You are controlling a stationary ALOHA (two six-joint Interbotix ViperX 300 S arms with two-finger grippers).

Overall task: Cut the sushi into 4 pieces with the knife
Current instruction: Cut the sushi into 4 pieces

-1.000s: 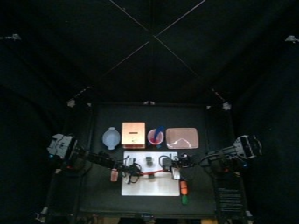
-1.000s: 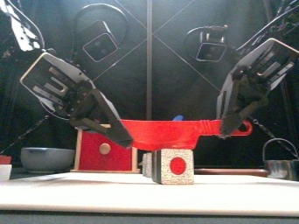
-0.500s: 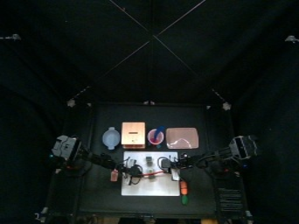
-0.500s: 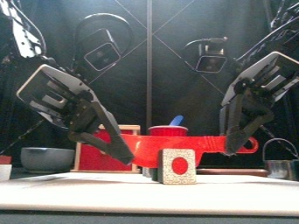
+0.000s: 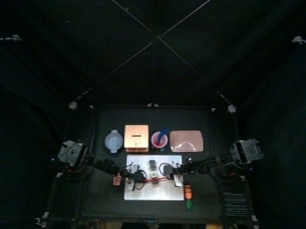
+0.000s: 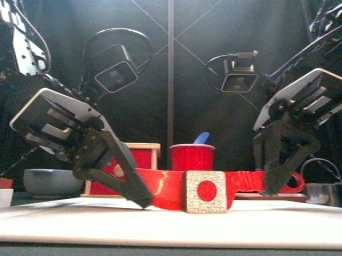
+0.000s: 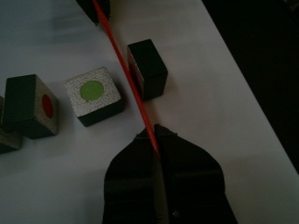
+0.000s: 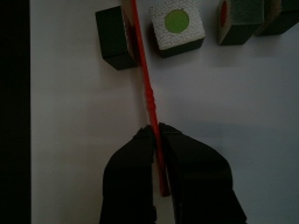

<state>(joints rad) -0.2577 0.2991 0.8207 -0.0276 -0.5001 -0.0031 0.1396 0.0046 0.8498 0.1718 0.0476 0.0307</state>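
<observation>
we grip the flat red toy knife (image 7: 121,59) with left hand (image 7: 156,138) and right hand (image 8: 156,133) closed tight on its ends, blade between dark green sushi blocks (image 7: 149,68) on the white cutting board (image 7: 205,96); uneven pressure could shove one aside.

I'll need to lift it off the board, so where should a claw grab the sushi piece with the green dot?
Come from above and close on two opposite dark walls of the green-dot piece: it lies dot up, a block with flat sides. Avoid the wall next to the knife.
</observation>
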